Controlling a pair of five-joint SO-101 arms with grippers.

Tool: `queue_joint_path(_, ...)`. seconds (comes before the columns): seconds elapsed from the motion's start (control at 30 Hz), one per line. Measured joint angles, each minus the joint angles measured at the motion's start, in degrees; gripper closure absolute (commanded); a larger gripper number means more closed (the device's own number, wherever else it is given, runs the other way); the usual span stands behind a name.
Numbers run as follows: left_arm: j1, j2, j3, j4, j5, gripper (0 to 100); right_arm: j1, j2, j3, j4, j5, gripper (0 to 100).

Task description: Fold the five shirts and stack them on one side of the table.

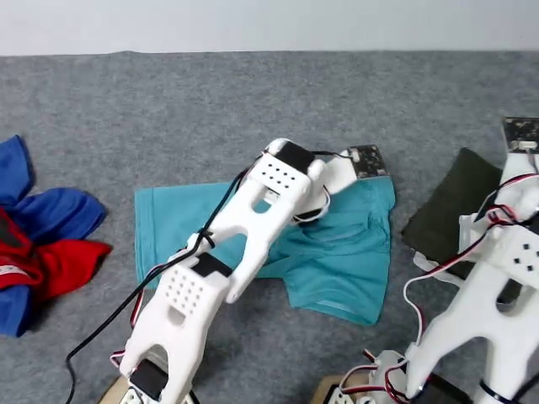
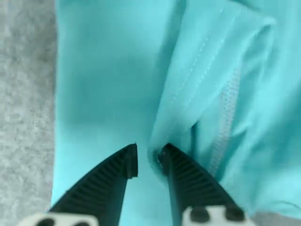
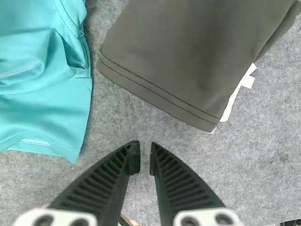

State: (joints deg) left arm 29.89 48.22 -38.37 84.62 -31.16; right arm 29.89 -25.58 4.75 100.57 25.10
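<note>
A teal shirt is spread flat at the middle of the grey table, partly folded, with creases toward its 3 o'clock side. The left gripper is placed on this shirt near its 1 o'clock corner. Its fingers are partly open, and a raised fold of the teal cloth is between the tips. At 3 o'clock from the teal shirt, near but apart from it, a dark olive shirt is laid folded. The right gripper is held above bare table between these two shirts, its fingers brought together with nothing between them. At 9 o'clock on the table, a blue shirt and a red shirt are seen crumpled together.
</note>
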Motion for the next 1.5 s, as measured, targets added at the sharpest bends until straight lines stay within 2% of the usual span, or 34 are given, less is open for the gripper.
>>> queue_joint_path(0.2, -3.8, 6.9, -13.4, 1.1, -0.1, 89, 0.0, 0.0, 0.0, 0.0, 0.0, 95.3)
queue_joint_path(0.47, -4.0, 13.0, -30.2, 9.2, -1.4, 89, 0.0, 0.0, 2.0, 0.0, 0.0, 95.3)
queue_joint_path(0.77, -4.0, 14.0, -38.9, 14.2, -1.2, 89, 0.0, 0.0, 4.7, 0.0, 0.0, 95.3)
queue_joint_path(0.9, -4.4, 12.3, -39.9, 14.3, 2.6, 90, -1.1, 0.0, 4.7, 0.0, 0.0, 95.3)
queue_joint_path(1.13, -7.1, -5.0, -26.9, 14.3, 10.3, 97, -12.6, 1.8, 4.7, 0.0, -0.4, 97.8)
queue_joint_path(1.3, -10.0, -21.7, -9.4, 14.3, 11.4, 98, -22.2, 9.1, 4.7, 0.0, -4.1, 98.8)
queue_joint_path(1.5, -16.6, -36.1, 8.5, 14.4, 11.4, 98, -33.1, 16.8, 4.7, -0.7, -4.8, 98.8)
